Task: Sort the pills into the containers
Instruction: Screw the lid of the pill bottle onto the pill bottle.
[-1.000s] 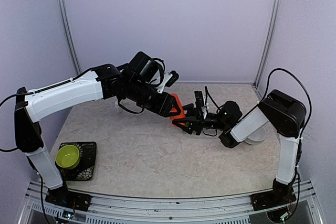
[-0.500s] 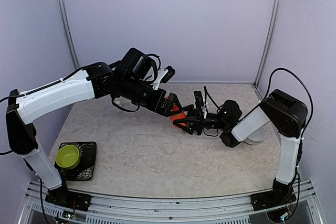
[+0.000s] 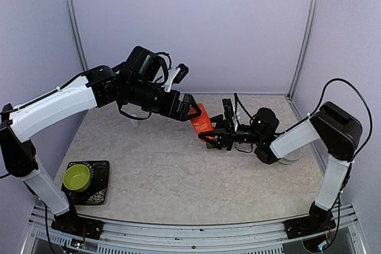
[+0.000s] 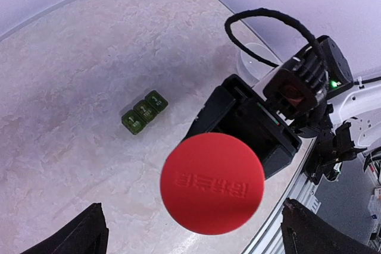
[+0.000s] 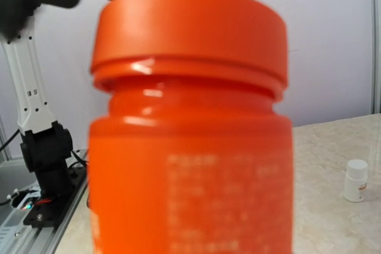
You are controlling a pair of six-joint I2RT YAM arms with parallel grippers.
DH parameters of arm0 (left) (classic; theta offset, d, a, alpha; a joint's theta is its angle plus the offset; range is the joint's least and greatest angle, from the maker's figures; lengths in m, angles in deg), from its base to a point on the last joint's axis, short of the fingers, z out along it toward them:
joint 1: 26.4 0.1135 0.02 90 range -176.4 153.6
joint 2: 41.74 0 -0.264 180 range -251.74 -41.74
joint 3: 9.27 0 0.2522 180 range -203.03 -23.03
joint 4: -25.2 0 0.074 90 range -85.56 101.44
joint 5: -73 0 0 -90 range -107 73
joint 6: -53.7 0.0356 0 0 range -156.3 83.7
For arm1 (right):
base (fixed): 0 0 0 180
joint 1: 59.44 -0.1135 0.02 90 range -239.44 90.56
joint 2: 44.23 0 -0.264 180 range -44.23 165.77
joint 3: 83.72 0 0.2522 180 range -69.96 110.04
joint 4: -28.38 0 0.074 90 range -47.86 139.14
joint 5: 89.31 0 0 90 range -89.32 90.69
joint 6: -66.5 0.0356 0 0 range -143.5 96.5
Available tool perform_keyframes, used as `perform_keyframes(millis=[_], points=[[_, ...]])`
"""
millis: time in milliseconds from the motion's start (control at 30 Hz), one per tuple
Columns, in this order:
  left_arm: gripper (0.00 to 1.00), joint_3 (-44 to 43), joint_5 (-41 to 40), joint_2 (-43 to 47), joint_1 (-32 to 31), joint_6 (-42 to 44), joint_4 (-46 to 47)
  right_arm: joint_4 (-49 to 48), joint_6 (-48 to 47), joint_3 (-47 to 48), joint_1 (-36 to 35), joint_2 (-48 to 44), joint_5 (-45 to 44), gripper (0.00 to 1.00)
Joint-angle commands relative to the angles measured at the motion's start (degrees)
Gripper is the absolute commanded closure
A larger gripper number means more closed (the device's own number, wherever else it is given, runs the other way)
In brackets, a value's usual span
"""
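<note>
My right gripper (image 3: 214, 137) is shut on an orange pill bottle (image 3: 202, 119) and holds it above the table. In the right wrist view the orange pill bottle (image 5: 190, 147) fills the frame, its lid (image 5: 189, 28) on, and hides my fingers. My left gripper (image 3: 190, 110) hangs open just up and left of the lid. In the left wrist view the red-orange lid (image 4: 212, 182) sits between and beyond the spread fingers (image 4: 83, 236) without touching them. The containers (image 4: 144, 112), three joined dark green cells, lie on the table below. No pills show.
A white bowl (image 3: 292, 157) sits under the right forearm, also seen as the white bowl (image 4: 255, 61). A small white bottle (image 5: 356, 181) stands on the table. At the front left, a lime-green bowl (image 3: 76, 176) rests on a black tray (image 3: 100, 190).
My left gripper has let go of the bottle's lid, opened wide and drawn back up and to the left. The right gripper still holds the bottle, raised slightly.
</note>
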State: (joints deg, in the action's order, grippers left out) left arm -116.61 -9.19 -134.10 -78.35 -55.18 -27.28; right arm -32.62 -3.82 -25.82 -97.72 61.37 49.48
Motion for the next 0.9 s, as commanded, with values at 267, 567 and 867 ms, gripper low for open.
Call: perform_keyframes(millis=[267,567,867], points=[[0.01,0.4,2.44,-0.9,2.37,0.48,2.39,3.33,-2.1,-0.82,-0.04,-4.15,-0.28,0.83],[0.01,-0.65,5.01,-1.77,2.1,1.96,2.22,7.99,-4.11,0.95,-0.44,-4.07,-0.64,0.84],[0.19,-2.31,8.91,-3.73,2.02,1.87,1.18,13.54,-7.51,1.94,-1.13,-5.39,-2.54,0.84]])
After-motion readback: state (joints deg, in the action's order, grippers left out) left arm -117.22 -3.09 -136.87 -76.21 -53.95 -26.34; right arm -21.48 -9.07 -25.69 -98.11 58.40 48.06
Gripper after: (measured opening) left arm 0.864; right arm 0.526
